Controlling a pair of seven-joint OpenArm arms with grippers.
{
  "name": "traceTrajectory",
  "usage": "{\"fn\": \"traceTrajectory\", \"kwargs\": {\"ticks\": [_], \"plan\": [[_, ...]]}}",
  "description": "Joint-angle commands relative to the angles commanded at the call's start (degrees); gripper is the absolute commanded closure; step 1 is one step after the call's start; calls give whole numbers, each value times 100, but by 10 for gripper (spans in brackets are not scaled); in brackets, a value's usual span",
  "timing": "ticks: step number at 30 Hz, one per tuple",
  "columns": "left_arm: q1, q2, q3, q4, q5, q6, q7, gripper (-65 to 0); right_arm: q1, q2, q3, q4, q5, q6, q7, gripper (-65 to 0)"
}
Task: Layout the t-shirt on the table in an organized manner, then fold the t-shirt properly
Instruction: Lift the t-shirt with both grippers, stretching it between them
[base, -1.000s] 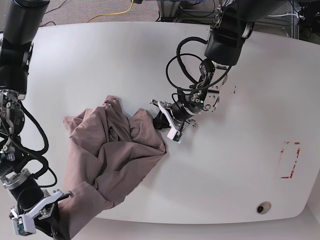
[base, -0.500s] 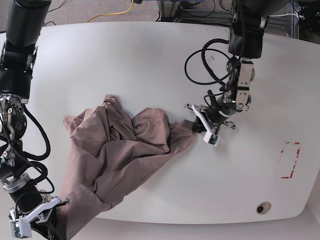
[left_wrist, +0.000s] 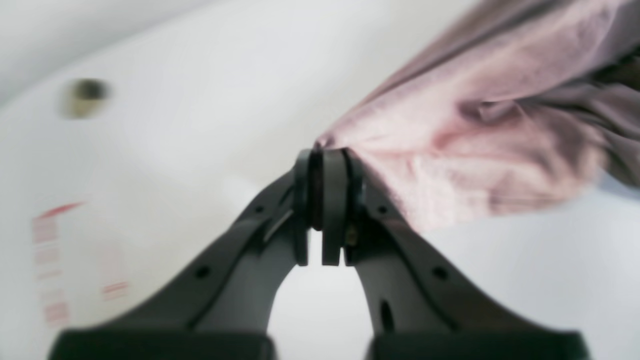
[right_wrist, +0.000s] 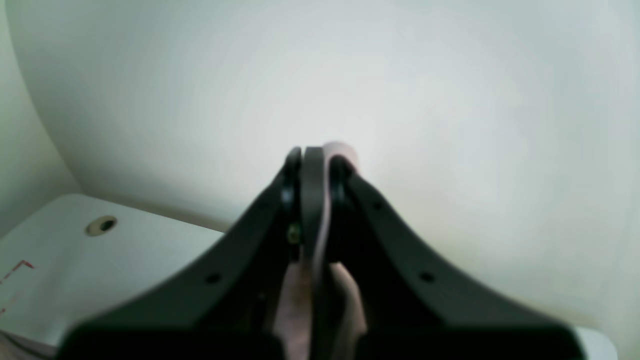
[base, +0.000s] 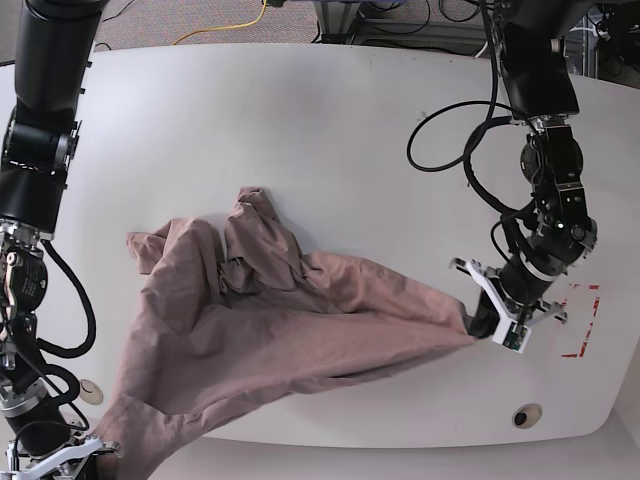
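The dusty mauve t-shirt (base: 290, 310) is stretched across the white table (base: 330, 140), from the lower left corner to the right side. At the right, my left gripper (base: 480, 325) is shut on a pinched tip of the t-shirt (left_wrist: 450, 130), which fans out from its closed pads (left_wrist: 334, 200). At the bottom left edge, my right gripper (base: 95, 452) is shut on another corner of the fabric. In the right wrist view a strip of t-shirt (right_wrist: 320, 280) runs between the closed fingers of the right gripper (right_wrist: 314, 160).
A red rectangular mark (base: 578, 320) lies just right of the left gripper, and a round hole (base: 526, 414) sits near the front right edge. Another hole (base: 90, 392) is near the front left. Black cables (base: 450, 140) loop from the left arm above the table.
My left gripper has pulled its corner of the t-shirt far to the right and toward the front, spreading the bunched cloth into a long sheet. My right gripper dropped lower at the front left edge.
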Motion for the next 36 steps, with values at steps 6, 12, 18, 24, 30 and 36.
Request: {"fn": "traceTrajectory", "kwargs": {"ticks": [6,12,18,24,30,36], "plan": [[-598,-123,-9,703,0,0,510,0,598,-9,-325,-457,0,0,0,0],[-1512,-176,-9,932,-9,0,1143,0,1187,9,-686,-844,0,0,9,0],[-2514,-255,-9,932,-9,-9,1635,0,1705,18,-862,-1213,-9,9,9,0],[-3499,-273,-9,914,0,-9,2048,0,2295,211,-1371,-1424,-9,9,9,0],[-4308,-281,-9,782,9,-9,2295,0,2377,264,-1609,-1486,-9,9,0,0],[-5037,-281,-9,431,0,-9,2321,0,2377,281,-1978,-1846,-9,211,0,0]]}}
